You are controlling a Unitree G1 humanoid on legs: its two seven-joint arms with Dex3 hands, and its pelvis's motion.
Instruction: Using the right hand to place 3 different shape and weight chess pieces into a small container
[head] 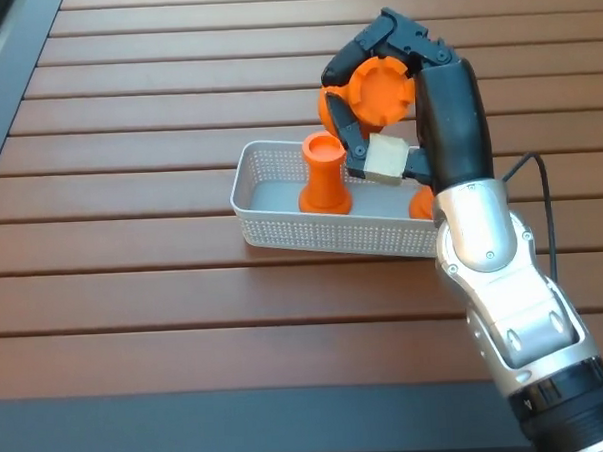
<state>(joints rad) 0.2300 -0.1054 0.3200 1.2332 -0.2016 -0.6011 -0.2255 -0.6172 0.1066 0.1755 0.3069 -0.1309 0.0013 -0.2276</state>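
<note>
A small white mesh basket (281,212) lies on the slatted wooden table. Inside it an orange chess piece (323,175) stands upright near the middle. A second orange piece (422,203) shows partly at the basket's right end, behind my forearm. My right hand (401,92) hovers over the basket's far right side, shut on a third orange chess piece (376,93) with a round notched top. That piece is tilted on its side, above the basket's far rim. My left hand does not show.
The brown slatted table (134,293) stretches all around the basket. A dark strip (5,79) runs along the far left edge. A black cable (541,206) loops beside my right forearm.
</note>
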